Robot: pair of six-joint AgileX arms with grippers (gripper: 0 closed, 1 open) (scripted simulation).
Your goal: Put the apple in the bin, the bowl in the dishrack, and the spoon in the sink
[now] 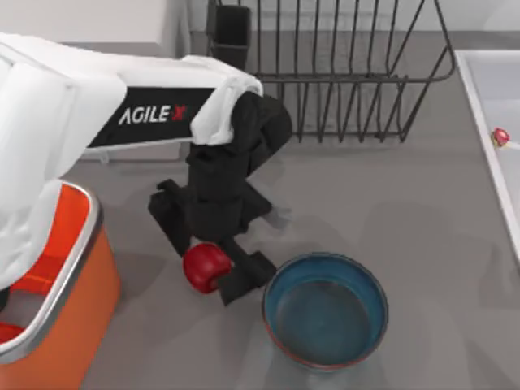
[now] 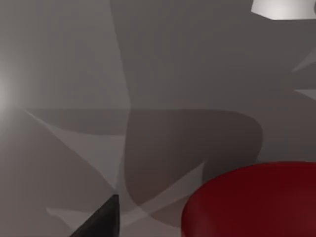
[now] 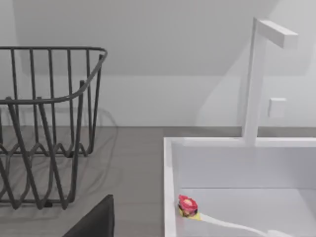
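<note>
- Left gripper (image 1: 218, 272) is low over the grey table (image 1: 422, 244), its black fingers open on either side of the apple (image 1: 205, 266); the apple sits between them.
- In the left wrist view the apple (image 2: 252, 200) looms red and close, one dark fingertip (image 2: 101, 222) beside it.
- Bowl (image 1: 325, 310) stands upright on the table just to the gripper's right, near but apart from the apple.
- Bin (image 1: 61, 313), orange with a silver rim, lies to the gripper's left, under the white arm.
- Dishrack (image 1: 341, 73) stands beyond the gripper, toward the table's far edge.
- Spoon (image 1: 500, 136) lies inside the sink (image 1: 487, 89), well off to the gripper's right.
- Right wrist view looks at the dishrack (image 3: 49, 128) and the sink (image 3: 170, 187), spoon (image 3: 187, 205) against the near wall; the right gripper's opening I cannot tell.
</note>
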